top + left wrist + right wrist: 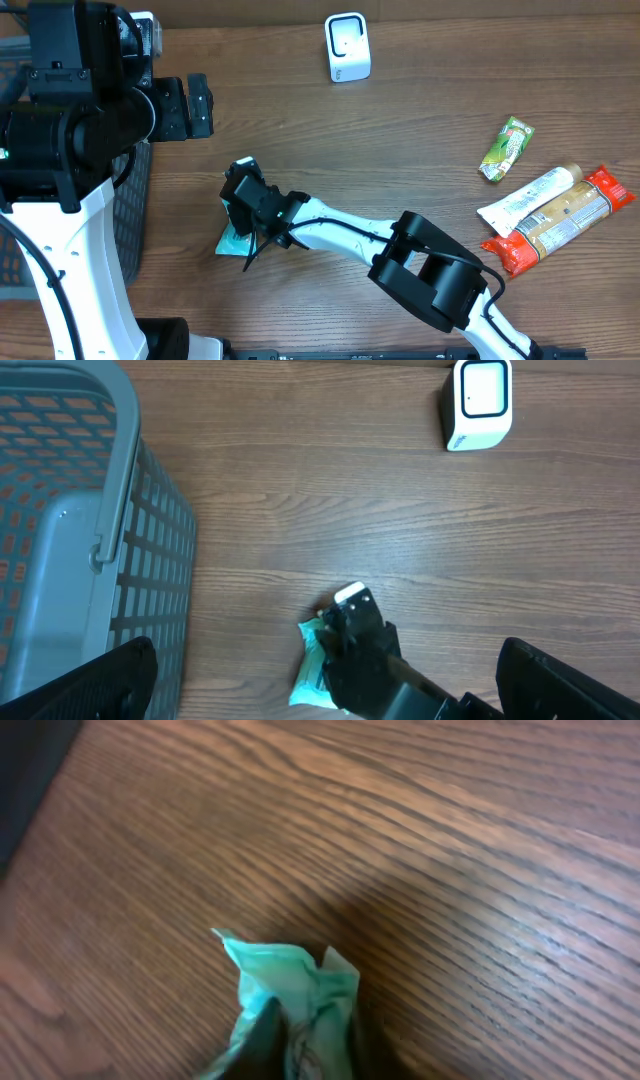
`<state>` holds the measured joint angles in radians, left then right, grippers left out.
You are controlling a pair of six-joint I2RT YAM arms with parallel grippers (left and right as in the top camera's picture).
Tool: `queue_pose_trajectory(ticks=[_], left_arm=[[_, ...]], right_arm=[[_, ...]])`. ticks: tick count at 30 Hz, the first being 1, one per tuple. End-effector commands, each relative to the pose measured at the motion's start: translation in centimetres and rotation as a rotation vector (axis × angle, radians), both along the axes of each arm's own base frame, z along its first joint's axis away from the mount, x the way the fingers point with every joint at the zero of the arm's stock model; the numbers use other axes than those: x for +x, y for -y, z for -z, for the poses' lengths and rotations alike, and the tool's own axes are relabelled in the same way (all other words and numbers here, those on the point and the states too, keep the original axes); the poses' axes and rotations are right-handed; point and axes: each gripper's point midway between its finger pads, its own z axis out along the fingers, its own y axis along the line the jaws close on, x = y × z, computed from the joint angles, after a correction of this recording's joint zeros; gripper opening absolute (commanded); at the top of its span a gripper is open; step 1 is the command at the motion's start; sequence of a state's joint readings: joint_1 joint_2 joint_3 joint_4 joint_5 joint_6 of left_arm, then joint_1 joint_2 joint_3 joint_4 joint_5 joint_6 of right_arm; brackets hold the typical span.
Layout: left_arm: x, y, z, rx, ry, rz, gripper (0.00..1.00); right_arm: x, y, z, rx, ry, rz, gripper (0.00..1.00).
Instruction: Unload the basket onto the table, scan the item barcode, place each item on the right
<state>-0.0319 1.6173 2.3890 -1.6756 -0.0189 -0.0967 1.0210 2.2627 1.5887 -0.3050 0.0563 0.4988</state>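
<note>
R gripper (300, 1045) clamped on teal packet (290, 975), pinching its crimped end (packet sits near basket (133, 210) wall). L gripper (187, 107) jaws wide apart, holding nothing. Open table (400, 150) surface runs from packet to scanner (347, 47).

Item: teal packet (231, 242), crinkled plastic, small.
Pose: low on the table (420, 140), 1 end bunched and pinched, 2 corners sticking out.
Scanner: white scanner (347, 47), boxy, upright, rounded-square window on its face.
Spacing: well apart, scanner toward the far edge, packet front-left.
</note>
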Motion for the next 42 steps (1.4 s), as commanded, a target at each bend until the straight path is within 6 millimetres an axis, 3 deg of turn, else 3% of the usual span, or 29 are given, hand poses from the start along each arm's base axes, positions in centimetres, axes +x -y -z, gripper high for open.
queue_pose_trajectory(ticks=[1, 4, 7, 11, 15, 19, 23, 25, 31, 36, 37, 39, 42], left_arm=[[0.0, 0.1, -0.2, 0.005, 0.007, 0.020, 1.00], [0.0, 0.1, -0.2, 0.005, 0.007, 0.020, 1.00], [0.0, 0.1, -0.2, 0.005, 0.008, 0.020, 1.00], [0.0, 0.1, -0.2, 0.005, 0.008, 0.020, 1.00], [0.0, 0.1, -0.2, 0.005, 0.007, 0.020, 1.00], [0.0, 0.1, -0.2, 0.005, 0.007, 0.020, 1.00], [0.0, 0.1, -0.2, 0.005, 0.008, 0.020, 1.00], [0.0, 0.1, -0.2, 0.005, 0.008, 0.020, 1.00], [0.0, 0.1, -0.2, 0.005, 0.008, 0.020, 1.00], [0.0, 0.1, -0.2, 0.005, 0.007, 0.020, 1.00], [0.0, 0.1, -0.2, 0.005, 0.008, 0.020, 1.00], [0.0, 0.1, -0.2, 0.005, 0.007, 0.020, 1.00], [0.0, 0.1, -0.2, 0.005, 0.007, 0.020, 0.99]], right_arm=[[-1.3, 2.4, 4.6, -0.101, -0.092, -0.007, 0.04], [-0.6, 3.3, 2.8, -0.086, -0.138, 0.002, 0.04], [1.0, 5.1, -0.7, -0.062, -0.160, 0.039, 0.04], [3.4, 9.9, -6.6, -0.083, -0.129, 0.074, 0.04], [5.9, 16.0, -10.2, -0.212, -0.015, 0.202, 0.04], [7.7, 22.9, -12.1, -0.474, 0.156, 0.415, 0.04], [8.5, 27.7, -12.0, -0.782, 0.298, 0.505, 0.04], [8.8, 28.9, -11.7, -0.881, 0.336, 0.516, 0.04], [9.9, 28.7, -7.8, -1.124, 0.337, 0.252, 0.04], [10.8, 27.1, -6.7, -1.177, 0.368, 0.092, 0.04], [10.8, 26.5, -6.8, -1.160, 0.384, 0.095, 0.10], [10.3, 25.0, -6.5, -1.122, 0.387, 0.067, 0.34], [8.8, 23.1, -4.6, -1.013, 0.304, 0.002, 0.80]])
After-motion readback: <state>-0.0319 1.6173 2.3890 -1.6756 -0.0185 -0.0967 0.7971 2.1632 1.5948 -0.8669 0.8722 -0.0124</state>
